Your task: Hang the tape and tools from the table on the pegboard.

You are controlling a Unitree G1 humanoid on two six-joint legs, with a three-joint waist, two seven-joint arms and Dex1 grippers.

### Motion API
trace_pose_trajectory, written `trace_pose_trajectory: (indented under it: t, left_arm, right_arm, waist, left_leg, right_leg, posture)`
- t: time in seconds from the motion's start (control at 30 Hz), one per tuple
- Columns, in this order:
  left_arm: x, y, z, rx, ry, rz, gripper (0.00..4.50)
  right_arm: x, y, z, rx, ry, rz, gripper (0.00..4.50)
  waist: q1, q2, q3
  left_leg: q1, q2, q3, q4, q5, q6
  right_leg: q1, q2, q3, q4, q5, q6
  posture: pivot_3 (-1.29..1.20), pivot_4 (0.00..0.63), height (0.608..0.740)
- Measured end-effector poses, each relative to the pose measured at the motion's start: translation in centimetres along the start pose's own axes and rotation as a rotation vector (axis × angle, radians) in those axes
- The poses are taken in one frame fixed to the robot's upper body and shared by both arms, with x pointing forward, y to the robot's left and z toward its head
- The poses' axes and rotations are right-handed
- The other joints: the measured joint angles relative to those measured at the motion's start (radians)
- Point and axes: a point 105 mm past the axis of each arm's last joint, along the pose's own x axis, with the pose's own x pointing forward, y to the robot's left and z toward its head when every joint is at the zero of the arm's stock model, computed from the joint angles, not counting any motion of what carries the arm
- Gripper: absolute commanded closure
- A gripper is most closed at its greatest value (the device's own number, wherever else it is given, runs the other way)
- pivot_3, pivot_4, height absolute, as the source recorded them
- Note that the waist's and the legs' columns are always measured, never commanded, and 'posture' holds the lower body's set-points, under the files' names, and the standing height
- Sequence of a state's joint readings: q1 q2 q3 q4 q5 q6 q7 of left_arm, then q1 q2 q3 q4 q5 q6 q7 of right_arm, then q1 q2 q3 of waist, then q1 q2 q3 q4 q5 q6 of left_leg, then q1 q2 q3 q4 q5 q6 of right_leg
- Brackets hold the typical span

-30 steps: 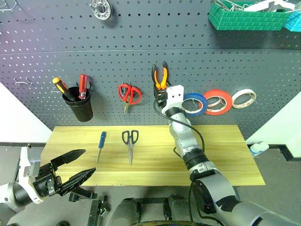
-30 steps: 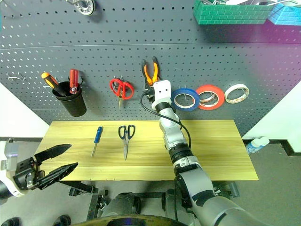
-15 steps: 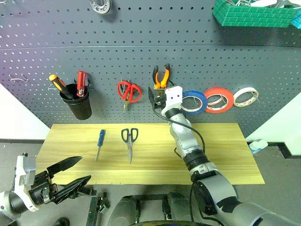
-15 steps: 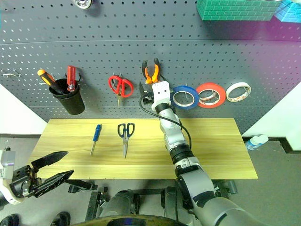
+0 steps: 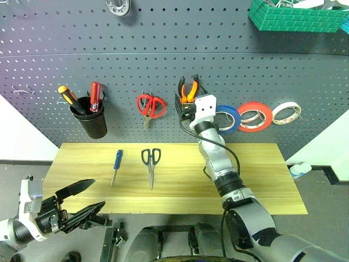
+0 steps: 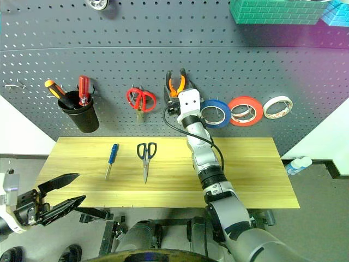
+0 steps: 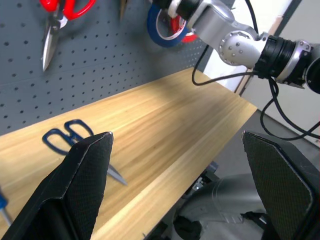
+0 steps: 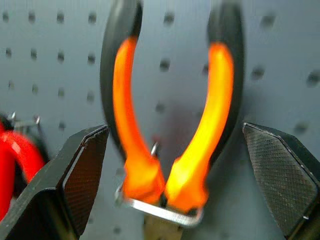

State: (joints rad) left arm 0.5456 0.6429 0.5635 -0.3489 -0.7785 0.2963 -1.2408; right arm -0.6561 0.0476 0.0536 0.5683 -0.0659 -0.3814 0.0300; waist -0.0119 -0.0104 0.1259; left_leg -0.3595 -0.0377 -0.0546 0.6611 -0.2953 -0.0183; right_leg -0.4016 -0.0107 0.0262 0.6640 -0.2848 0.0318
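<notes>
The orange-and-black pliers [image 8: 172, 125] hang from a metal hook on the dark grey pegboard [image 5: 136, 60]. My right gripper [image 5: 184, 103] is raised to them, open, one finger wide of each handle and neither touching. The blue tape [image 5: 226, 119] hangs just to the right of that gripper. On the wood-grain table [image 5: 256, 174] lie the black-handled scissors [image 5: 151, 164] and the blue-handled screwdriver [image 5: 116, 164]. My left gripper [image 5: 98, 194] hovers open and empty above the table's front left corner.
Red scissors [image 5: 150, 106] and a black cup [image 5: 91, 123] with orange and red screwdrivers hang on the board at left. A red roll [image 5: 255, 116] and a white roll [image 5: 286, 112] hang beside the blue tape. A green bin [image 5: 294, 16] sits top right.
My right gripper has opened and let go of the pliers, which now hang on their hook, and it has risen slightly. The head camera has shifted.
</notes>
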Motion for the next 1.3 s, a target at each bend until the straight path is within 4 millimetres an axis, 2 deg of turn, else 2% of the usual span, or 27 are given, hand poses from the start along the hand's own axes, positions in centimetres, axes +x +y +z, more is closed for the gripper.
trace_pose_trajectory:
  t: [0.2,0.47,0.67,0.8,1.03,1.2,1.3]
  left_arm:
    - [0.5,0.3,0.2,0.007,-0.006,0.003,0.15]
    - [1.4,0.7,0.6,0.010,-0.008,-0.009,0.15]
    - [1.8,0.9,1.0,0.017,-0.005,-0.013,0.15]
    - [2.4,1.0,1.1,0.015,-0.011,-0.027,0.15]
    - [3.0,1.0,1.3,0.021,-0.020,-0.041,0.15]
    - [4.0,1.1,1.7,0.033,-0.034,-0.065,0.15]
    - [4.2,1.5,1.5,0.030,-0.036,-0.063,0.15]
  right_arm:
    - [-0.6,0.5,1.0,-0.057,-0.043,0.019,0.01]
    - [-0.9,1.9,4.3,-0.111,-0.166,0.070,0.01]
    - [-0.9,2.0,4.7,-0.126,-0.178,0.072,0.01]
    - [-0.9,1.6,5.5,-0.132,-0.202,0.067,0.01]
    - [-1.1,-0.4,7.3,-0.137,-0.241,0.051,0.01]
    - [-2.6,-0.6,6.2,-0.015,-0.164,0.139,0.01]
    - [-3.4,-1.4,5.9,0.086,-0.115,0.169,0.01]
  waist:
    - [0.000,-0.001,-0.001]
    - [-0.002,-0.002,-0.002]
    - [-0.002,-0.003,-0.002]
    - [-0.001,-0.004,-0.004]
    - [-0.002,-0.004,-0.008]
    - [-0.003,-0.005,-0.020]
    - [-0.004,-0.004,-0.024]
  left_leg:
    - [-0.010,0.000,0.000,-0.001,0.000,0.000]
    - [-0.012,0.000,0.000,-0.001,0.000,0.000]
    - [-0.012,0.000,0.000,0.000,0.000,0.000]
    - [-0.012,0.000,0.000,0.000,0.000,-0.001]
    - [-0.012,0.000,0.000,0.000,0.000,-0.001]
    - [-0.012,0.000,0.000,0.001,0.000,-0.001]
    - [-0.011,0.000,0.000,0.002,0.000,-0.001]
  right_leg:
    - [-0.010,0.000,-0.001,0.000,0.002,0.004]
    - [-0.012,0.000,-0.001,0.000,0.002,0.004]
    - [-0.011,0.000,-0.001,0.000,0.003,0.004]
    - [-0.011,0.000,-0.001,0.001,0.003,0.004]
    - [-0.012,0.000,-0.001,0.001,0.003,0.005]
    - [-0.010,0.000,-0.001,0.001,0.004,0.006]
    - [-0.009,0.000,-0.001,0.001,0.004,0.006]
  posture:
    - [0.09,0.064,0.730]
    - [0.07,0.055,0.730]
    - [0.05,0.046,0.730]
    - [0.05,0.035,0.730]
    - [0.02,0.011,0.730]
    - [0.00,0.000,0.730]
    - [-0.02,0.000,0.730]
